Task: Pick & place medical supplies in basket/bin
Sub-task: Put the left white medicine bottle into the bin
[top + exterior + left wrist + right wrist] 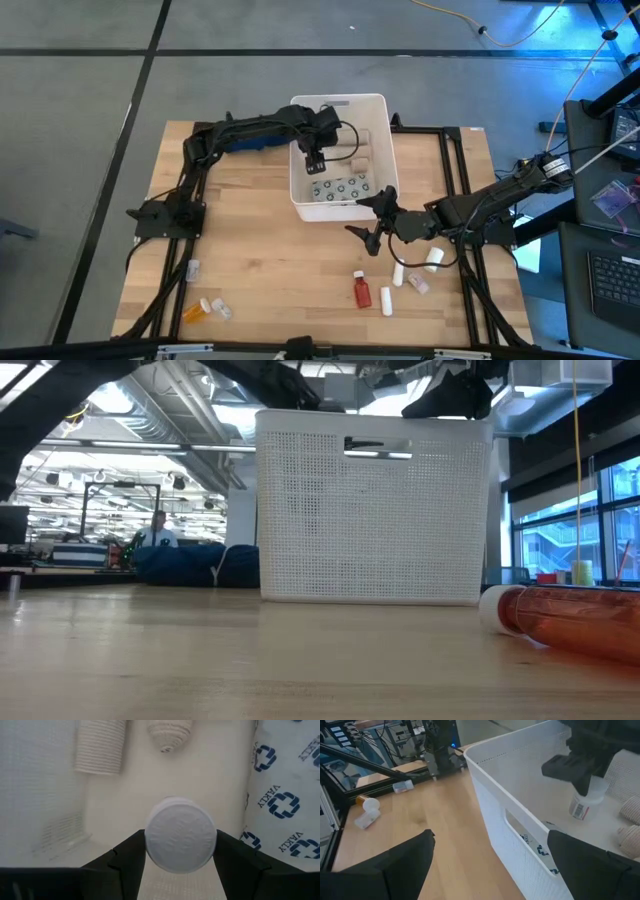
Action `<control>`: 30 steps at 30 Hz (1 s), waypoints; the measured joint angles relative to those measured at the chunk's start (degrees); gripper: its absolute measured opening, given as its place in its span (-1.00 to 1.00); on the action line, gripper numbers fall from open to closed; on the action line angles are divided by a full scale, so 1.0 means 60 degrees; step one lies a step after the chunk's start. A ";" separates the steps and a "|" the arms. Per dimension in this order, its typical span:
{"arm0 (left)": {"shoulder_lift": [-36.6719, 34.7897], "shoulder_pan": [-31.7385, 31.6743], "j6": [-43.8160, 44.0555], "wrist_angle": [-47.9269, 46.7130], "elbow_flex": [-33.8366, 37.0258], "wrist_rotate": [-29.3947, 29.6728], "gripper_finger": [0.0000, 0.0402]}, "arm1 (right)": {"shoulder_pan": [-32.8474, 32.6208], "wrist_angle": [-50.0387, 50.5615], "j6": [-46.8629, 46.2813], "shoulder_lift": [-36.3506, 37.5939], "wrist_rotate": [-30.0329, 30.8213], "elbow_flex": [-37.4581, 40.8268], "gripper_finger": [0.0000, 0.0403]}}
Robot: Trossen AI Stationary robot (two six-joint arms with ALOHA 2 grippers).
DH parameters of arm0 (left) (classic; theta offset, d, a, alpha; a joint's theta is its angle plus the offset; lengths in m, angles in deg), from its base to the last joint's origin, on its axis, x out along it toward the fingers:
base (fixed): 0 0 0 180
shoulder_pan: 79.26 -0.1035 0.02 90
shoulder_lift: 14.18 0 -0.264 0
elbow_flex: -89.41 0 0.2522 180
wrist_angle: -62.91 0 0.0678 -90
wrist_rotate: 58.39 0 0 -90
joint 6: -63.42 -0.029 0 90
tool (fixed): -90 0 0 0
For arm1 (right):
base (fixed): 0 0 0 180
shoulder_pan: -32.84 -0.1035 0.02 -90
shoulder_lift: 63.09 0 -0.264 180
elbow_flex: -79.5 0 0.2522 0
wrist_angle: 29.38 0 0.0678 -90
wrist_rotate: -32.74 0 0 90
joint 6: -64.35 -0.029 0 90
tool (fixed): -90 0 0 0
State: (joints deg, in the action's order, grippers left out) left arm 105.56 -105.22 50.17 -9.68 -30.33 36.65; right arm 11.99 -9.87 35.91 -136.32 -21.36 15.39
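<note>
One white bottle (180, 839) inside tub rim (339, 99)

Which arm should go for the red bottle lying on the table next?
The right. Its gripper hangs open just outside the basket, near the red bottle. The left gripper is busy inside the basket, jaws around a white bottle.

The basket (377, 150) stands toward twelve o'clock on the desk (260, 250), holding a printed packet (340, 188) at its six o'clock end and rolls (357, 152) toward three o'clock. The left hand (314, 166) hangs inside it, gripping a bottle (180, 840); the right hand (374, 216) sits just outside its five o'clock corner. More bottles (362, 291) lie at five o'clock on the desk, others (197, 311) at seven.
</note>
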 joint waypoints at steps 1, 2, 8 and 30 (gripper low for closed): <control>0.0058 0.0000 -0.0009 0.0012 0.0000 0.0000 0.03 | 0.0000 -0.0002 -0.0002 0.0000 0.0000 0.0000 0.92; 0.0094 -0.0004 -0.0016 0.0048 0.0000 -0.0008 0.04 | 0.0001 -0.0004 -0.0007 0.0000 0.0000 0.0000 0.92; 0.0158 -0.0004 -0.0012 0.0126 0.0007 0.0030 0.07 | 0.0002 -0.0016 -0.0244 0.0000 -0.0004 0.0000 0.92; 0.0157 -0.0004 -0.0391 0.0197 0.0007 0.0222 0.20 | 0.0006 -0.0047 -0.0224 0.0007 -0.0506 -0.0022 0.92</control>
State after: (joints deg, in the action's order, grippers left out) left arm 106.50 -105.24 47.82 -8.49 -30.28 37.98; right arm 12.02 -10.16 34.56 -136.28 -24.40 15.26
